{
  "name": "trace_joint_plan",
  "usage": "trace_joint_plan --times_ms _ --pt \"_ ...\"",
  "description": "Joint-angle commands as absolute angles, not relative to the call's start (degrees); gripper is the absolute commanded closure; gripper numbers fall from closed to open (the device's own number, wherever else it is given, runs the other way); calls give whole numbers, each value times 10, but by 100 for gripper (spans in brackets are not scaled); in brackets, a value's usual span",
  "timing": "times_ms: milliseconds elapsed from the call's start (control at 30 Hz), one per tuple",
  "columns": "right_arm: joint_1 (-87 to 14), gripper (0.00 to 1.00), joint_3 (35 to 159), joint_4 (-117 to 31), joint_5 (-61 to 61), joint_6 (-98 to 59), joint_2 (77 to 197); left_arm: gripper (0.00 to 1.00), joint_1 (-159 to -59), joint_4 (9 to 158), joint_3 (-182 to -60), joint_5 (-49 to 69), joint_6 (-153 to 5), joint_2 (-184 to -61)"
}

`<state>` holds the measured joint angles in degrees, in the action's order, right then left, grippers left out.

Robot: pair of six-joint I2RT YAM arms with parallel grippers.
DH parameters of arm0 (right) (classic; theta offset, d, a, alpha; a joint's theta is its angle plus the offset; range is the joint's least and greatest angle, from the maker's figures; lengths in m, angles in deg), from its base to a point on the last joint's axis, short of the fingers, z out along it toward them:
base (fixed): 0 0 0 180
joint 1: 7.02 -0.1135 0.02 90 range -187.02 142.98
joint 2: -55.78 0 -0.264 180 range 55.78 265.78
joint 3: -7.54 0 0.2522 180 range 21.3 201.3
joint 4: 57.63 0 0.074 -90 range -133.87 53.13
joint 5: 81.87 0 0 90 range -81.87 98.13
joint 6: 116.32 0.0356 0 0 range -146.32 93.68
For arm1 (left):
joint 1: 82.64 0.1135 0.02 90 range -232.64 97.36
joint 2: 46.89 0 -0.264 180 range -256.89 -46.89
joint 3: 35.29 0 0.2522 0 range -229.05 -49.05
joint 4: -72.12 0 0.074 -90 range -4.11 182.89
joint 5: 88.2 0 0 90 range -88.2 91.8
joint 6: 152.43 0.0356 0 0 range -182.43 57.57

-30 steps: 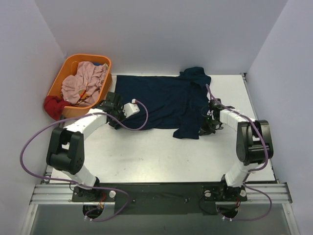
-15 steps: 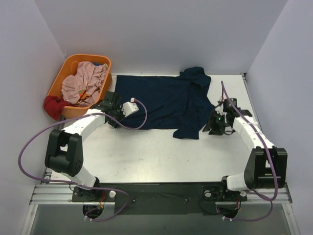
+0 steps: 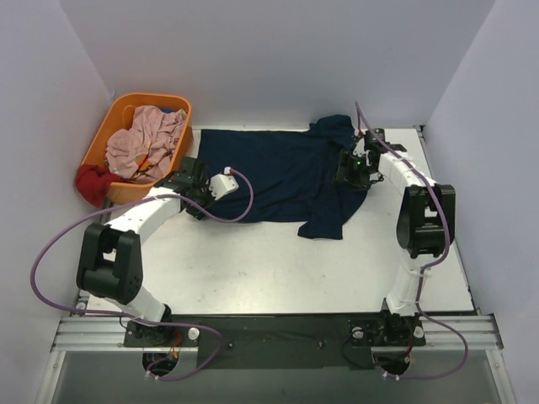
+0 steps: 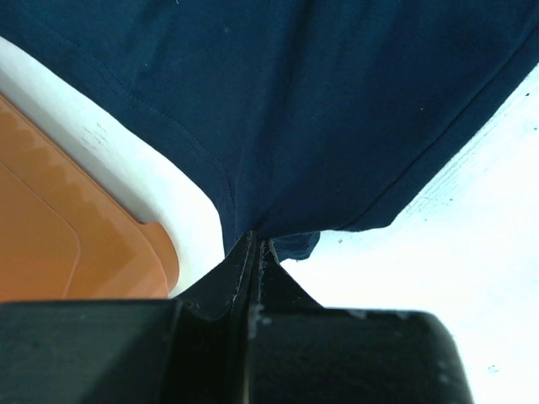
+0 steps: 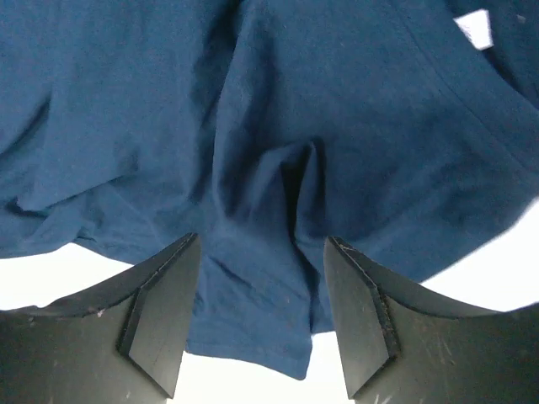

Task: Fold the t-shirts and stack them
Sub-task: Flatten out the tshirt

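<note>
A navy t-shirt (image 3: 278,172) lies spread on the white table, its right side rumpled and folded over. My left gripper (image 3: 200,198) is shut on the shirt's lower-left corner (image 4: 278,240), the cloth pinched between its closed fingers. My right gripper (image 3: 354,168) hovers open over the shirt's rumpled right part (image 5: 269,252), fingers apart with a flap of navy cloth lying between and below them, not pinched. More t-shirts (image 3: 143,143), pink and red, are heaped in the orange basket (image 3: 181,109).
The orange basket stands at the back left against the wall, a red garment (image 3: 91,181) hanging over its near rim. The basket's side (image 4: 76,244) shows close to my left gripper. Purple cables loop from both arms.
My right gripper has opened, releasing the shirt's lower-right part, and swung back and left from the shirt's right edge to above its upper right. The left gripper has stayed shut in place.
</note>
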<state>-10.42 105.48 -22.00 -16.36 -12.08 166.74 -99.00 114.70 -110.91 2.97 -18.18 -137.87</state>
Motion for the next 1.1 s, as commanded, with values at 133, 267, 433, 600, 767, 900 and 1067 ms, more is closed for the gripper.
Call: trace_joint_plan --times_ms 133,267,433,600,767,900,1067 --pt "-119 44 1135 -202 -190 -141 1749 100 -978 1146 -1137 38 -187 -1382" --pt "-123 48 1138 -203 -233 -141 1766 100 -978 1146 -1139 35 -187 -1385" --pt "-130 64 1125 -207 -258 -135 1752 100 -977 1147 -1143 33 -188 -1385" --pt "-126 96 1119 -209 -247 -123 1735 100 -977 1150 -1148 28 -184 -1384" --pt "-109 100 1095 -208 -220 -108 1674 100 -974 1159 -1155 23 -186 -1375" --pt "-88 100 1049 -201 -235 -97 1615 100 -972 1161 -1156 7 -182 -1366" --pt "-6 100 916 -188 -240 -66 1437 100 -959 1207 -1179 -7 -193 -1345"
